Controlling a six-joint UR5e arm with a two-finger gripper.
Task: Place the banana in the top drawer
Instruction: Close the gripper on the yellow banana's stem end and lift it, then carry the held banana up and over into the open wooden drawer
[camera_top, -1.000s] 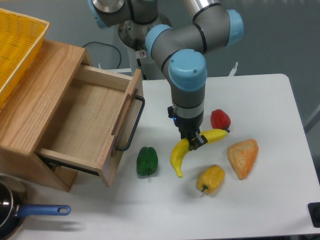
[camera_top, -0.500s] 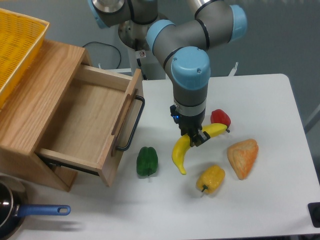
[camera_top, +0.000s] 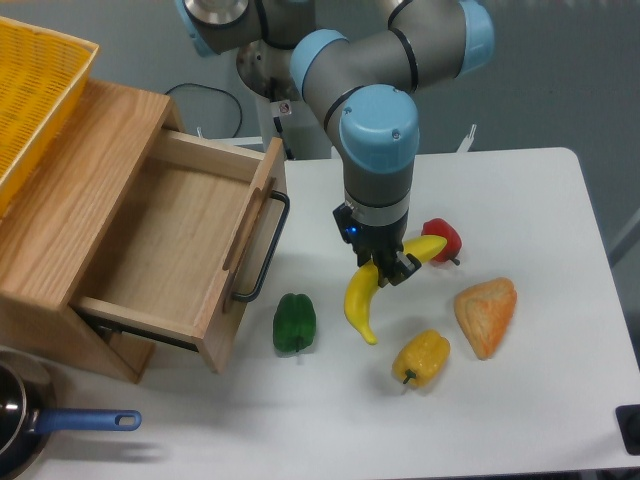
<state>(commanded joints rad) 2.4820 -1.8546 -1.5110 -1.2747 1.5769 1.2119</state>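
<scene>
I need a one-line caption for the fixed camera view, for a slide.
UR5e gripper shut on the banana beside the open top drawer.

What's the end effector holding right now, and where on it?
The end effector holds the banana, gripped near its middle, slightly toward the upper end.

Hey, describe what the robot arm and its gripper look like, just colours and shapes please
The arm is built from chunky grey metallic tube sections joined by rounded joints with light-blue caps. Its wrist narrows to a dark grey cylinder with a small blue light on its side. The gripper is small and black, with two short fingers. A white label with a red mark sits near the base.
</scene>
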